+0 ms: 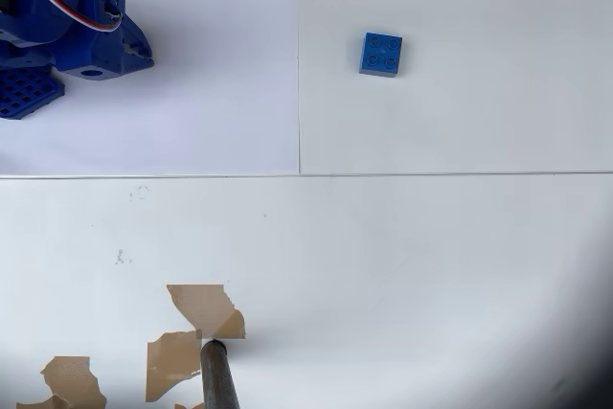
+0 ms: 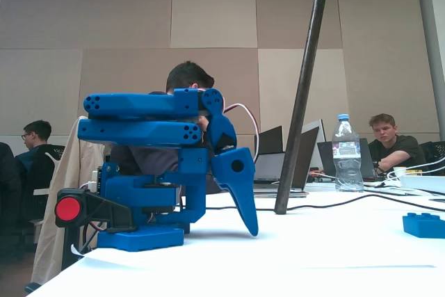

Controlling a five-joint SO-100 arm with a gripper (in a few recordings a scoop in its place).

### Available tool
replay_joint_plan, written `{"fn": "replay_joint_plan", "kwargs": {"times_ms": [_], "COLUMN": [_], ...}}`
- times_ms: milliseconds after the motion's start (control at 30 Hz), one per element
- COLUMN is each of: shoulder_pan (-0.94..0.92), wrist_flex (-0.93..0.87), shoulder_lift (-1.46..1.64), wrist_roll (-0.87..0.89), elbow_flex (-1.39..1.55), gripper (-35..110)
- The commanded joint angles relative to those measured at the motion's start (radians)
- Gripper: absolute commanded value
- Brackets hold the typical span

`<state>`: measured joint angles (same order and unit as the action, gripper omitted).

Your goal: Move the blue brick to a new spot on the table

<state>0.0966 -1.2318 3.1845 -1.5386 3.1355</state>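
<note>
The blue brick lies flat with its studs up on the white table, right of the vertical seam in the overhead view. It also sits low at the right edge of the fixed view as a small blue brick. My blue arm is folded at the table's far left corner. Its gripper points down at the table, well left of the brick and apart from it. In the fixed view the gripper looks shut with nothing held, its tip just above the surface.
A dark metal pole stands on the table by torn brown patches; the pole leans between arm and brick. The arm's perforated base plate is at the left. A water bottle, laptops, cables and seated people are beyond.
</note>
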Motion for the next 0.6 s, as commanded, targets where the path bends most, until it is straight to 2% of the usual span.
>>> {"fn": "replay_joint_plan", "kwargs": {"times_ms": [0, 567], "shoulder_pan": [-0.032, -0.051], "wrist_flex": [0.005, 0.015], "shoulder_lift": [0.069, 0.129], "wrist_roll": [-0.031, 0.035], "elbow_flex": [0.048, 0.084], "gripper": [0, 0]}}
